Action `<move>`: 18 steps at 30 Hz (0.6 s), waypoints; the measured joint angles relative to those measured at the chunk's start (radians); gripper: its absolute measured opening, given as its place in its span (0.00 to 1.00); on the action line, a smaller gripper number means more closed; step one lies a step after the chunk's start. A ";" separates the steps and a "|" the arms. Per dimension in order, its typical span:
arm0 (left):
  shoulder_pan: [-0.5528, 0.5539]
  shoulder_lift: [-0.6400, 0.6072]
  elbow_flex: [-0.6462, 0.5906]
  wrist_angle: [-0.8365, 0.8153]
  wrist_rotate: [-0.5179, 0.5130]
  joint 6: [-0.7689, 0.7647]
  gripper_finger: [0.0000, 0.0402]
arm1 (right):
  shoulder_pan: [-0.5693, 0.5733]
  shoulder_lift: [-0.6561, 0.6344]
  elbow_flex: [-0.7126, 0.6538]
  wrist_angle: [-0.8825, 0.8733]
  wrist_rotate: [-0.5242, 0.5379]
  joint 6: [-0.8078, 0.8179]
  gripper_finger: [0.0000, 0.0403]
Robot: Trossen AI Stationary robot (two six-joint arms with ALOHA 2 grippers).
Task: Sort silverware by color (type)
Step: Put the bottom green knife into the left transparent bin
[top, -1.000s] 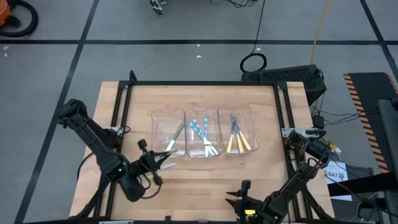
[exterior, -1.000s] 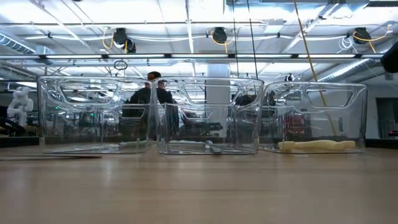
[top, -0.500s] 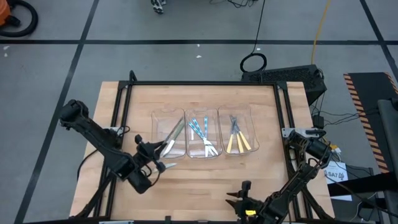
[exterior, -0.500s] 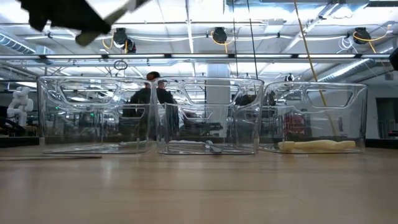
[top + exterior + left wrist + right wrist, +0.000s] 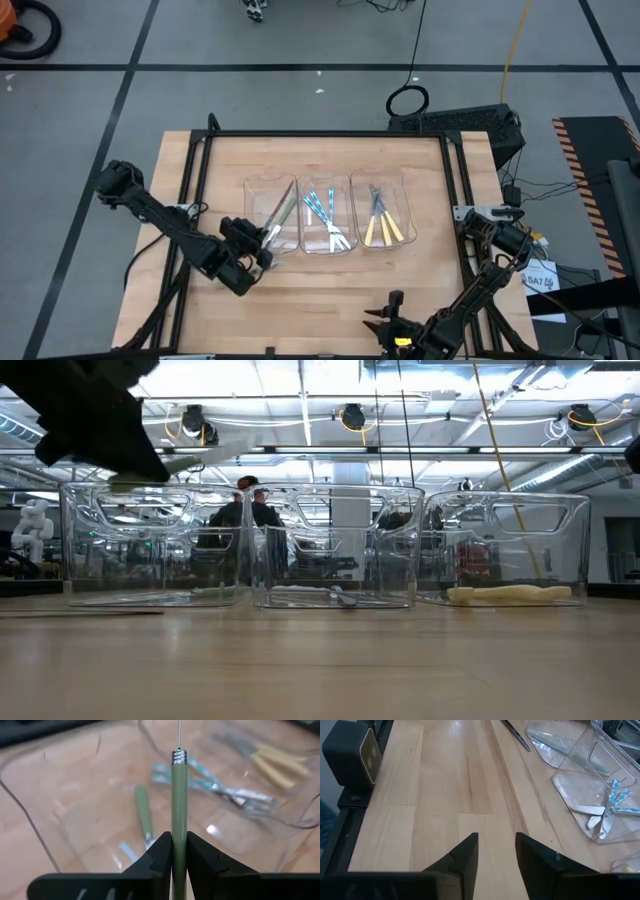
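Note:
My left gripper is shut on a green-handled piece of silverware, which it holds over the near edge of the left clear bin. In the low view the piece pokes out above that bin's rim. Another green-handled piece lies flat on the bin's floor. Blue-handled pieces lie in the middle bin and yellow-handled ones in the right bin. One slim piece lies on the table in front of the left bin. My right gripper waits open near the table's near edge. My left gripper pinches the green handle between its two fingers, some way back from the silver ferrule. The fingers run along the handle, and the metal end points away toward the bin. The piece is lifted clear, close to level.
The three clear bins stand side by side in the middle of the table, with bare wood around them. A dark frame borders the table. People stand far behind the bins in the low view.
My left gripper has moved from near the table's near-left part toward the left bin, still shut on the green-handled piece. It has come into the low view at the upper left, above the bin's rim. The right arm has kept still.

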 joint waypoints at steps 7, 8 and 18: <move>0.082 0.000 0.000 -0.005 0.133 -0.005 0.14 | 0.000 0.000 0.000 0.000 0.000 -0.002 0.30; 0.093 0.000 0.000 -0.005 0.142 -0.011 0.14 | 0.000 0.000 0.000 0.000 0.000 -0.003 0.30; 0.141 0.058 0.000 -0.009 0.208 -0.087 0.14 | 0.005 0.000 0.000 0.000 -0.003 -0.003 0.30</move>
